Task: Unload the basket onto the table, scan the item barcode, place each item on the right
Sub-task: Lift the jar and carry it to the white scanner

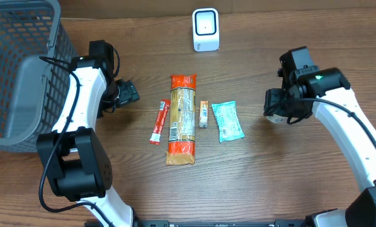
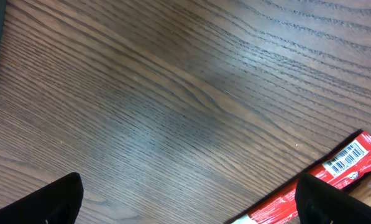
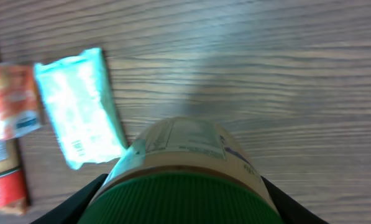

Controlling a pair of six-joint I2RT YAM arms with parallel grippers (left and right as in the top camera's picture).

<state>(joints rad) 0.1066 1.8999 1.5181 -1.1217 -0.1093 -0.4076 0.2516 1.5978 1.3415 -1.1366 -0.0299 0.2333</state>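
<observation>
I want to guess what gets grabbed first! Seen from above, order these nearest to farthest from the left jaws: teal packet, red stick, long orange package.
1. Red stick, left end of the row.
2. Long orange package, in the middle.
3. Teal packet, far right.

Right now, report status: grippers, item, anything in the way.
Left gripper open, empty. Right gripper clamped on green-lidded jar. Path to scanner looks clear; packets lie off to the side.
</observation>
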